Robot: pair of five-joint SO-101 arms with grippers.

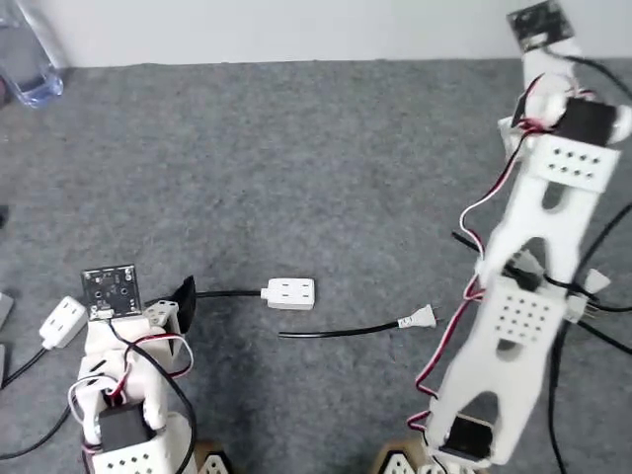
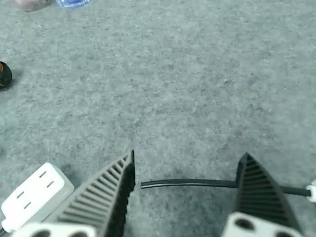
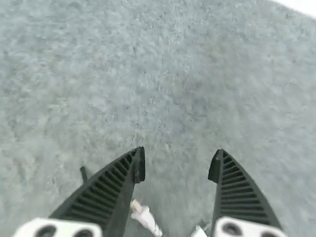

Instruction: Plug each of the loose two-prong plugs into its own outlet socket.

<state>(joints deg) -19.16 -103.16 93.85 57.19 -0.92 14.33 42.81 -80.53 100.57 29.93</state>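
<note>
Grey carpeted desk (image 1: pixel 296 148), white two-prong plug (image 1: pixel 420 318) on limp black cord (image 1: pixel 336 332) lies near the outlet socket (image 1: pixel 289 292), looks light, I'd grab the stiff plug body, left pincer (image 2: pixel 188 163) and right pincer (image 3: pixel 178 158) both gaping, empty.

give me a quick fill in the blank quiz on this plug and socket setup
1. The outlet socket nearest the loose plug is ___ in colour.
2. The loose plug trails a cord coloured ___.
3. The left hand and the right hand both have their fingers ___.
4. The loose plug lies on the grey carpet, gripped by ___ hand.

Missing words: white; black; open; neither
</note>
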